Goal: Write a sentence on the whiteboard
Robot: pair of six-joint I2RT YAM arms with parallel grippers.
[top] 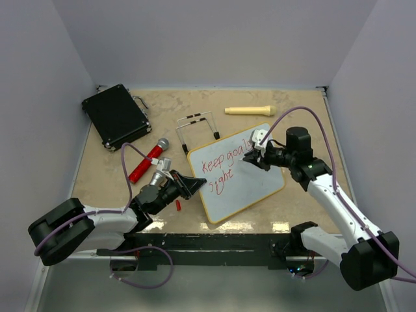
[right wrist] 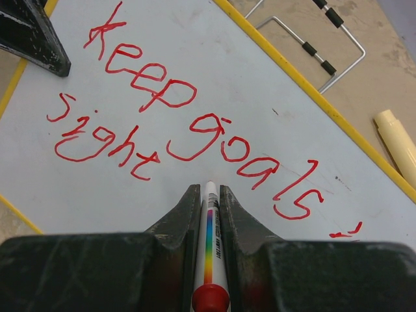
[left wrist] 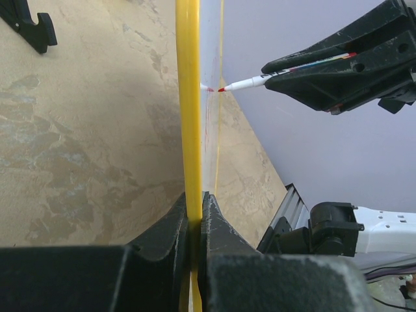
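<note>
Whiteboard (top: 253, 190) is held tilted above the table (top: 97, 175), centre-right, between both arms. Left gripper (top: 195, 184) is clamped on its yellow frame (left wrist: 188, 130) at the near-left edge, with the rim pinched edge-on between the jaws. Right gripper (top: 250, 157) is clamped on the marker (right wrist: 209, 224), tip aimed at the board just below "goals". In the left wrist view the tip and its reflection are seen almost meeting, so contact is judged light or just broken. The sentence (top: 221, 166) reads "Keep goals" over "sight", with only small strokes of a further word seen past "goals", close to the frame. Task is judged nearly done, with that word partly hidden by the right gripper. Risks: board is restrained at one edge only, so sideways pen force far from the clamp could pivot it and the letters would be skewed. Fresh ink could be smeared if the fingers are dragged low across "goals". Marker could be pushed back through the jaws under hard pressing, and contact lost.
</note>
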